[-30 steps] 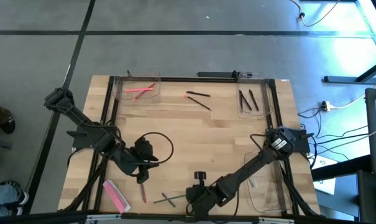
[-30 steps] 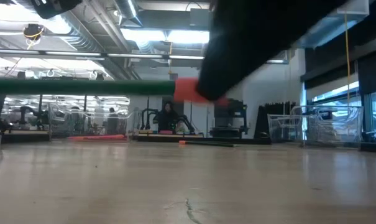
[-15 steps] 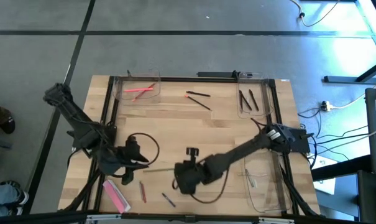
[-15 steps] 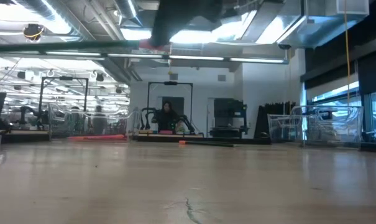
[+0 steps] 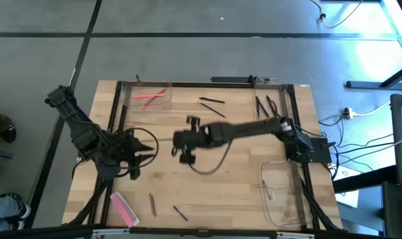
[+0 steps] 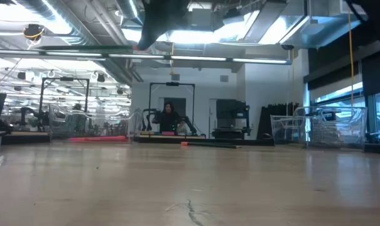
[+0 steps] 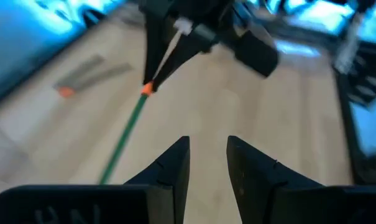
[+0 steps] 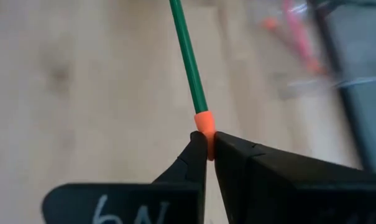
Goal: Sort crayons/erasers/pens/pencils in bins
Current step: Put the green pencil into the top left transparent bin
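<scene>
My right gripper [image 5: 179, 141] hangs over the middle of the table, shut on a green pencil [image 8: 189, 56] with an orange end. The pencil points toward my left gripper [image 5: 145, 149], which stands open and apart from it near the table's left side; the left wrist view shows the pencil [image 7: 122, 143] too. The far-left bin [image 5: 151, 94] holds pink crayons, the far-right bin [image 5: 267, 105] black pens, and the near-right bin [image 5: 285, 196] a thin stick. A pen and a crayon [image 5: 211, 103] lie loose at the far middle. My right gripper pinches the pencil's orange end [image 8: 204, 122] between its two fingertips. The fingers slant down, and the pencil runs on straight out from them. It is lifted clear of the table, with its green shaft [image 6: 83, 48] about level, high above the wood.
A flat pink bar [image 5: 123, 207] lies at the near-left corner. Two short thin sticks [image 5: 152, 204] [image 5: 179, 212] lie beside it near the front edge. A black frame runs around the table top. The bare wood [image 5: 214, 179] between the arms and the near edge is free.
My right gripper has carried the green pencil up from the near edge toward the table's middle and far side, swinging left, and has stayed shut on it. My left gripper has drawn back toward the left and far side and risen a little, still open.
</scene>
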`<control>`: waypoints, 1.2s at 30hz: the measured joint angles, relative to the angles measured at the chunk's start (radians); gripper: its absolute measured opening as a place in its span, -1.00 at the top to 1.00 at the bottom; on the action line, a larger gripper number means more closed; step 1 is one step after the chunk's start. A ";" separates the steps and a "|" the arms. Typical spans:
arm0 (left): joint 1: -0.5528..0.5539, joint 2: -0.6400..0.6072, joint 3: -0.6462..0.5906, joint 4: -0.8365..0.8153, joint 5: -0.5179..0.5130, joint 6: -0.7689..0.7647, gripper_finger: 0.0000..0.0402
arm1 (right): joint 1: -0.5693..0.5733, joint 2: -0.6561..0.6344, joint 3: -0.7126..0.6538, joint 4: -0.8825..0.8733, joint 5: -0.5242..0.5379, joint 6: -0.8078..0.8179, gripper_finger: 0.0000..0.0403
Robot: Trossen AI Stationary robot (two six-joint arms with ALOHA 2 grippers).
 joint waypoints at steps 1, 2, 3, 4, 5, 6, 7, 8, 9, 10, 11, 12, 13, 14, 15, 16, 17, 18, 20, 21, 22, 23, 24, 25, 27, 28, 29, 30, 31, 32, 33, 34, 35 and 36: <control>0.004 -0.003 0.000 -0.006 -0.041 0.000 0.51 | -0.028 0.000 0.016 0.001 0.001 -0.045 0.89; 0.011 -0.006 0.000 -0.015 -0.075 0.000 0.51 | -0.058 0.000 0.030 0.008 0.000 -0.088 0.89; 0.020 -0.009 0.000 -0.024 -0.105 0.000 0.51 | -0.090 0.000 0.043 0.021 -0.001 -0.126 0.89; 0.033 -0.009 0.000 -0.031 -0.131 0.001 0.51 | -0.124 0.000 0.054 0.033 -0.015 -0.160 0.89; 0.049 -0.009 0.000 -0.043 -0.155 0.001 0.51 | -0.158 0.000 0.062 0.041 -0.044 -0.191 0.89; 0.068 -0.009 0.000 -0.054 -0.177 0.001 0.51 | -0.193 0.000 0.065 0.060 -0.077 -0.217 0.89; 0.088 -0.009 0.000 -0.065 -0.200 0.001 0.51 | -0.229 0.000 0.065 0.090 -0.118 -0.238 0.89; 0.111 -0.009 0.000 -0.077 -0.214 0.001 0.51 | -0.261 0.000 0.066 0.113 -0.157 -0.251 0.89; 0.137 -0.009 0.000 -0.088 -0.227 0.001 0.51 | -0.294 0.000 0.066 0.130 -0.193 -0.269 0.89; 0.164 -0.009 0.000 -0.100 -0.240 0.001 0.51 | -0.324 0.000 0.066 0.148 -0.230 -0.280 0.89; 0.190 -0.009 0.000 -0.108 -0.254 0.001 0.51 | -0.352 0.000 0.066 0.160 -0.261 -0.298 0.89; 0.215 -0.009 0.000 -0.118 -0.270 0.002 0.51 | -0.377 0.000 0.066 0.165 -0.289 -0.318 0.89; 0.242 -0.009 0.000 -0.127 -0.284 0.005 0.51 | -0.399 0.000 0.066 0.170 -0.313 -0.332 0.89; 0.267 -0.009 0.000 -0.134 -0.295 0.008 0.51 | -0.417 0.003 0.066 0.183 -0.334 -0.347 0.89; 0.293 -0.009 0.000 -0.144 -0.305 0.008 0.51 | -0.433 0.006 0.066 0.203 -0.354 -0.357 0.89; 0.320 -0.009 0.000 -0.155 -0.311 0.008 0.51 | -0.448 0.009 0.066 0.214 -0.373 -0.375 0.89; 0.346 -0.009 0.000 -0.161 -0.312 0.008 0.51 | -0.460 0.012 0.066 0.222 -0.394 -0.394 0.89; 0.371 -0.009 0.000 -0.168 -0.311 0.008 0.51 | -0.469 0.018 0.066 0.248 -0.416 -0.407 0.89; 0.418 -0.009 0.000 -0.179 -0.306 0.008 0.51 | -0.483 0.027 0.067 0.280 -0.459 -0.439 0.89; 0.437 -0.009 0.000 -0.182 -0.306 0.008 0.51 | -0.486 0.034 0.067 0.291 -0.471 -0.450 0.89; 0.454 -0.009 0.000 -0.188 -0.306 0.008 0.51 | -0.487 0.041 0.067 0.328 -0.477 -0.452 0.89; 0.468 -0.008 0.000 -0.194 -0.306 0.009 0.51 | -0.487 0.045 0.067 0.338 -0.483 -0.452 0.89; 0.479 -0.008 0.000 -0.197 -0.308 0.011 0.51 | -0.488 0.048 0.067 0.336 -0.488 -0.455 0.89; 0.490 -0.009 0.000 -0.196 -0.310 0.022 0.51 | -0.489 0.056 0.067 0.360 -0.489 -0.461 0.89; 0.509 -0.014 0.000 -0.196 -0.309 0.051 0.51 | -0.493 0.066 0.067 0.381 -0.507 -0.500 0.89; 0.517 -0.018 0.000 -0.195 -0.309 0.057 0.51 | -0.496 0.074 0.067 0.392 -0.523 -0.509 0.89; 0.527 -0.021 0.000 -0.196 -0.308 0.060 0.51 | -0.500 0.085 0.067 0.418 -0.538 -0.510 0.89; 0.535 -0.023 0.000 -0.197 -0.305 0.061 0.51 | -0.503 0.096 0.067 0.434 -0.554 -0.506 0.89; 0.543 -0.025 0.000 -0.196 -0.299 0.061 0.51 | -0.508 0.109 0.067 0.446 -0.571 -0.504 0.89; 0.550 -0.027 0.000 -0.196 -0.295 0.061 0.51 | -0.510 0.123 0.067 0.469 -0.580 -0.503 0.89; 0.557 -0.028 0.000 -0.196 -0.290 0.061 0.51 | -0.514 0.135 0.067 0.486 -0.581 -0.503 0.89; 0.562 -0.029 0.000 -0.196 -0.286 0.061 0.51 | -0.517 0.149 0.067 0.498 -0.581 -0.503 0.89; 0.565 -0.032 0.000 -0.196 -0.284 0.061 0.51 | -0.520 0.163 0.067 0.520 -0.582 -0.503 0.89; 0.569 -0.035 0.000 -0.196 -0.285 0.061 0.51 | -0.523 0.175 0.067 0.531 -0.582 -0.503 0.89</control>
